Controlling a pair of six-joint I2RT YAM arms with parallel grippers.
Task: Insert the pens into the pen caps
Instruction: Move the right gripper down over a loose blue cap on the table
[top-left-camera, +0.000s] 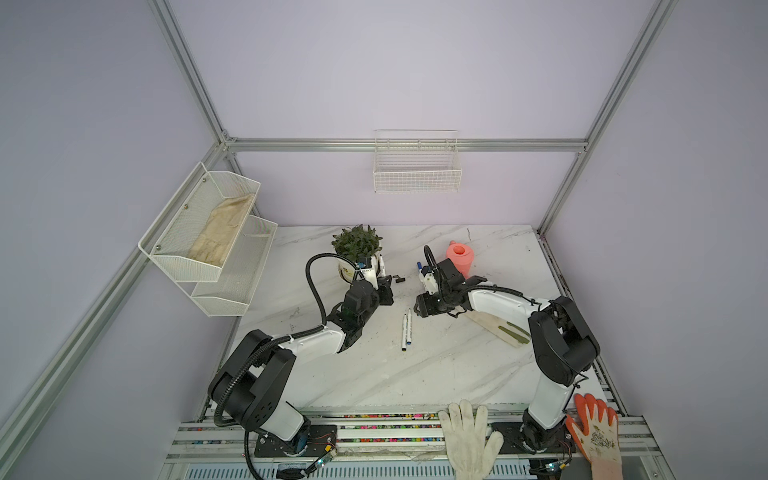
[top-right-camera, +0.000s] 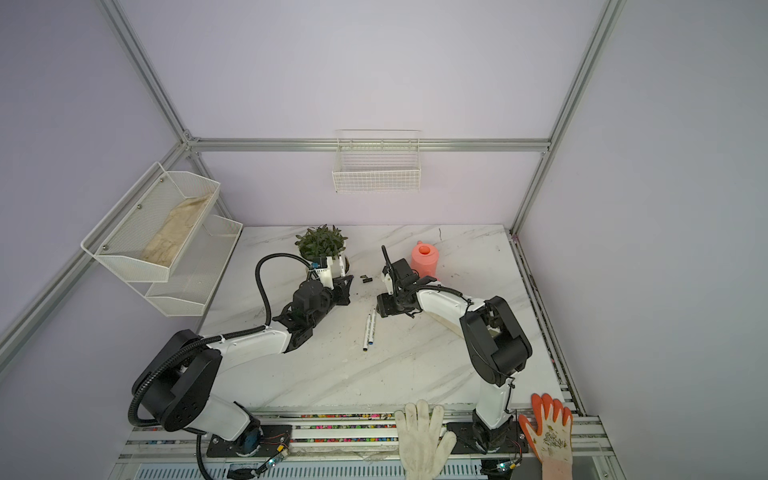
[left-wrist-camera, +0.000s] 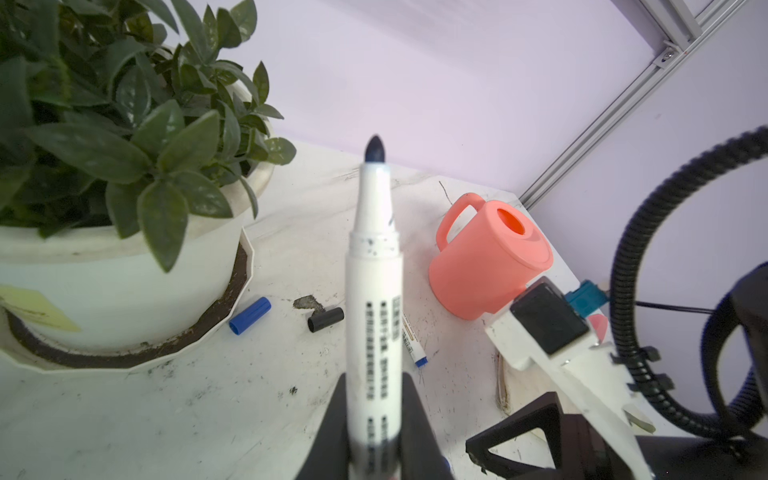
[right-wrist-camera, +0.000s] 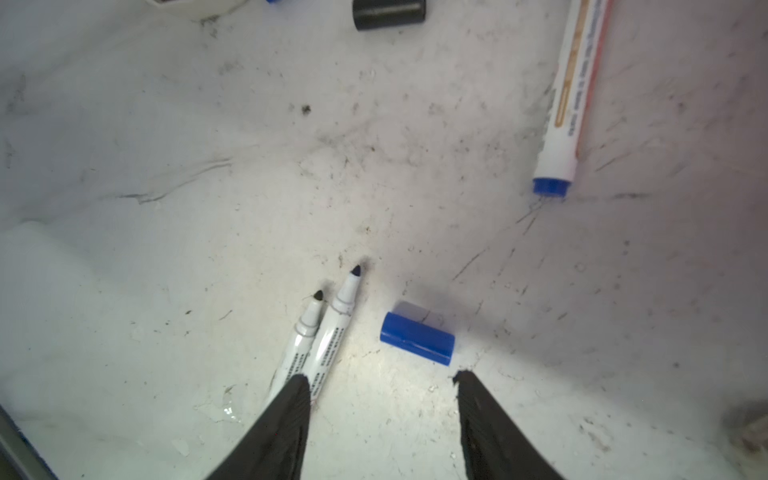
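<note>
Pens (top-left-camera: 406, 330) are all uncapped but one, so the job looks partly done. The left claw (left-wrist-camera: 374, 386) is clenched on one held pen (left-wrist-camera: 374, 270), its tip pointing out. The right claw (right-wrist-camera: 382, 376) hangs released over a blue cap (right-wrist-camera: 417, 332) that lies just beside two loose pens on the tabletop (top-left-camera: 415, 374). Next, I judge, the right claw must close on that cap and line its mouth up with the held tip. A black cap (left-wrist-camera: 325, 319) and a second blue cap (left-wrist-camera: 249, 315) lie near the plant pot (left-wrist-camera: 124, 291). The wire basket (top-left-camera: 417, 174) looks empty; the mesh shelf (top-left-camera: 183, 220) holds a pale cloth (top-left-camera: 222, 232) in its upper tier.
</note>
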